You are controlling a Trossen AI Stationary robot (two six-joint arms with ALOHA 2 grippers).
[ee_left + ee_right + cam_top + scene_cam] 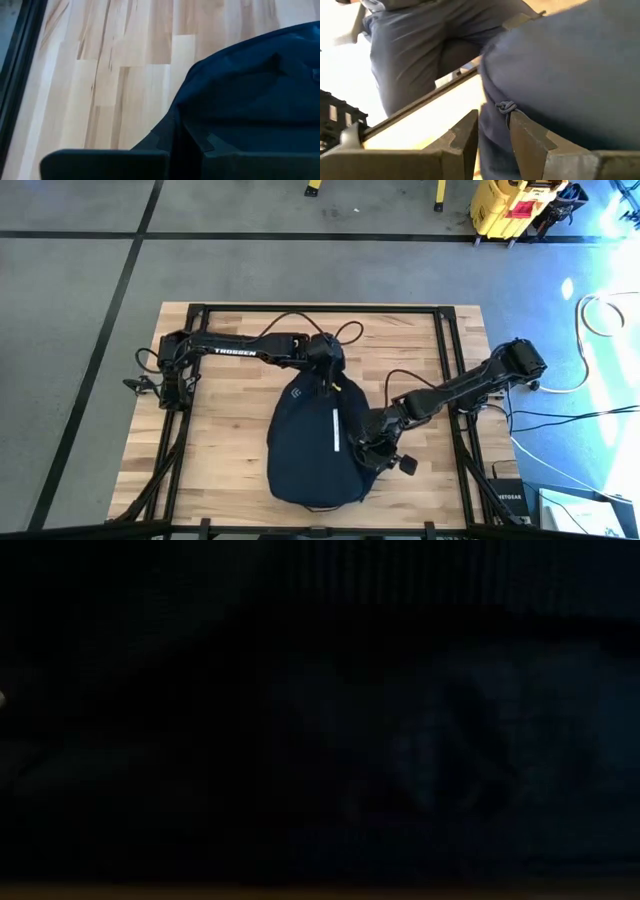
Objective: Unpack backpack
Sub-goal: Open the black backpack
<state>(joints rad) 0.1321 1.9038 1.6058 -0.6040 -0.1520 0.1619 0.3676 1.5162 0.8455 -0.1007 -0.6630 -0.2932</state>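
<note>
High view: backpack (318,445) on wooden table (230,430), grey floor (80,280) around; left tool clenched on its fabric, right one part open beside it.

"TROSSEN" in white on the left arm (240,350) (also legible: "NETGEAR" on the black box).

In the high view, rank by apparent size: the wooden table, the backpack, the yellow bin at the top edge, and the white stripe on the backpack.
Largest to smallest as they look in the high view:
1. wooden table
2. backpack
3. yellow bin, though the picture's edge cuts it off
4. white stripe
</note>
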